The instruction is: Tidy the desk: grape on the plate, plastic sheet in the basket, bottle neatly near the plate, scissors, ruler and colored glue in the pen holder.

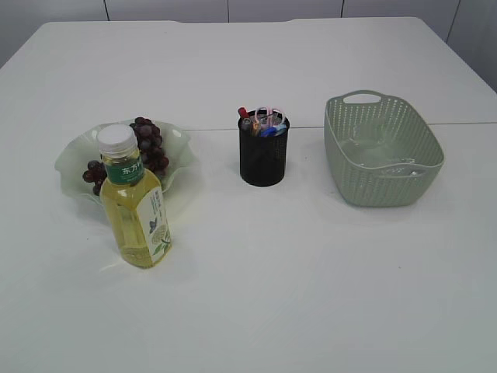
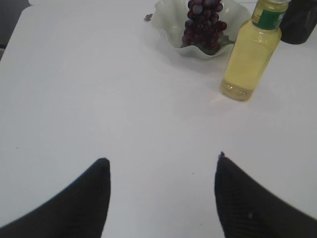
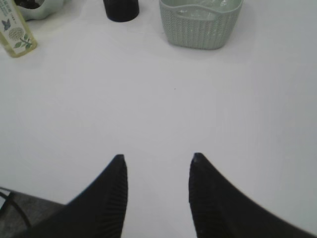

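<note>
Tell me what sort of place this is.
Probably a lab or office set up as a tidy-the-desk test: a bare white table holding only a few staged items, a plate of grapes, a black pen holder and a green basket, before plain pale wall panels.

White table (image 1: 311, 295) before pale grey panelled wall (image 1: 167, 9).

Bottle (image 1: 137, 203) stands before the grape-bearing plate (image 1: 180, 155); pen holder (image 1: 263, 154) centre, basket (image 1: 383, 149) right.

Before me I note a white table (image 1: 311, 295) with a seam running across it, a small dark speck (image 2: 148, 18) on it, and a grey wall (image 1: 233, 9) behind.
</note>
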Robot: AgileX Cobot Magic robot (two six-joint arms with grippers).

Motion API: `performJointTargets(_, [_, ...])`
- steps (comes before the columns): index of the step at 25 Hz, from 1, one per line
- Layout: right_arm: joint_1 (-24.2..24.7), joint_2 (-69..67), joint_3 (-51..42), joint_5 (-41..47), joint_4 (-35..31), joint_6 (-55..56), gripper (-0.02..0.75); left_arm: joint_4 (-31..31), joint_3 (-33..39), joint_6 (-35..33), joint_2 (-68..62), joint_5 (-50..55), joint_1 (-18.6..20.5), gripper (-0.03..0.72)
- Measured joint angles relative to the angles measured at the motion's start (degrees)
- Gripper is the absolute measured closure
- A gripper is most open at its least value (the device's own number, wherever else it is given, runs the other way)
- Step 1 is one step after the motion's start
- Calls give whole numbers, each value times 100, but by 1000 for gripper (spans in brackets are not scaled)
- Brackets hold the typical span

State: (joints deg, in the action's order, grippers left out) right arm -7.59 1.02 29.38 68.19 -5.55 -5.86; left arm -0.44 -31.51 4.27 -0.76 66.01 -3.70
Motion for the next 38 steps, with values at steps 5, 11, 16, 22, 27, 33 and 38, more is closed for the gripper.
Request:
performJointTargets(5, [0,0,-95,-130,165,22,433,0,140,0,0,-247,0,202])
performJointTargets(11, [0,0,-95,-143,188,32,433,0,149,0,0,-281,0,202])
performJointTargets(16, [0,0,-95,-151,188,32,433,0,149,0,0,-281,0,202])
performJointTargets(22, [0,0,-107,-155,199,32,433,0,149,0,0,-281,0,202])
performJointTargets(27, [70,0,-107,-155,210,33,433,0,149,0,0,-281,0,202])
performJointTargets(33, [634,0,-107,-155,210,43,434,0,149,0,0,-281,72,202])
performJointTargets(38, [913,0,-107,-155,210,43,434,0,149,0,0,-281,130,202])
